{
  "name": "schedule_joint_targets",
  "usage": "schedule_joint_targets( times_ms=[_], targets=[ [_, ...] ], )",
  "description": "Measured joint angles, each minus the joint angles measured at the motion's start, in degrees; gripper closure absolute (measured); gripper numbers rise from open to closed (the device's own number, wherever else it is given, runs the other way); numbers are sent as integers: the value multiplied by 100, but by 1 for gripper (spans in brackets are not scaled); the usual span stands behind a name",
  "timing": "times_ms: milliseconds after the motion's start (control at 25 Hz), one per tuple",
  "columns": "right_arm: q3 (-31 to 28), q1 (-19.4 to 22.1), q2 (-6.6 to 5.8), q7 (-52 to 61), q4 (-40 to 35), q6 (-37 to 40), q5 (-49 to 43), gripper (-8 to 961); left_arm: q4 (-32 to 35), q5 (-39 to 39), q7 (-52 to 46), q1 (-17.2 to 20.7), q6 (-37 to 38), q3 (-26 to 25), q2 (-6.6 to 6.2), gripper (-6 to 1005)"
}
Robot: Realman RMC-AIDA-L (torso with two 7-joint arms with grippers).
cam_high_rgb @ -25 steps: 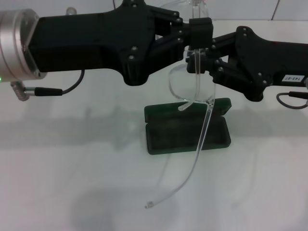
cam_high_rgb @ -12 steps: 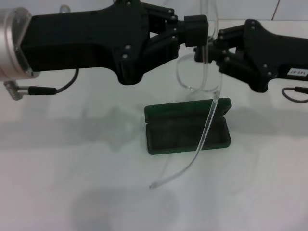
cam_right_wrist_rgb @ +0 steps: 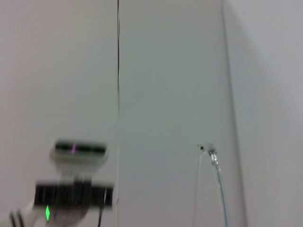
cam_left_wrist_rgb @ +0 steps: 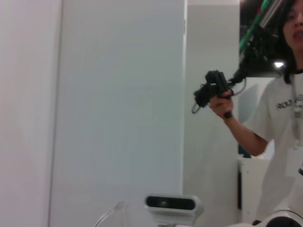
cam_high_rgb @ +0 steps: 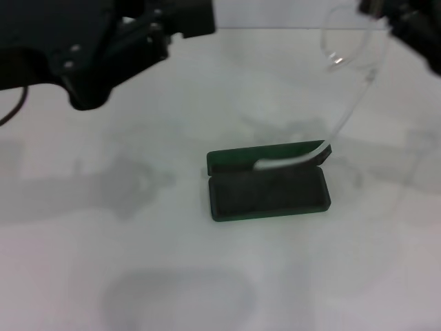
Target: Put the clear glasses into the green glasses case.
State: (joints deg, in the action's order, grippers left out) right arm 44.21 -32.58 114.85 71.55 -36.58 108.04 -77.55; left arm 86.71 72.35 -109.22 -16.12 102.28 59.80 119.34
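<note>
Clear plastic, thin: the clear glasses [cam_high_rgb: 348, 76] look light, springy and slick, so I'd grip at the bridge or hinge, not mid-arm. They hang at about 1 o'clock in the head view under the right gripper [cam_high_rgb: 406, 24], which seems to carry them (fingers hidden, can't tell their state). One arm trails towards 7 o'clock, tip over the green glasses case [cam_high_rgb: 269, 187], which lies open, long axis 9-to-3. Left gripper [cam_high_rgb: 176, 24] at 11 o'clock, clear of them; nearly shut.
</note>
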Motion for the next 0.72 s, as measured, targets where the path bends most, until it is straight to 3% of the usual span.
schedule_joint_targets(
  times_ms=[240,440,720],
  targets=[
    [-778,117,-61,159,227,733,358,870,-259,-2,74,40,240,-199,0,961],
    [-842,223,-22,211,387,949,1058,870,-511,19,196,-21,339,-174,-1,961],
    [-788,188,51,164,625,1046,1707,870,-935,55,225,-343,485,264,10,961]
  ],
)
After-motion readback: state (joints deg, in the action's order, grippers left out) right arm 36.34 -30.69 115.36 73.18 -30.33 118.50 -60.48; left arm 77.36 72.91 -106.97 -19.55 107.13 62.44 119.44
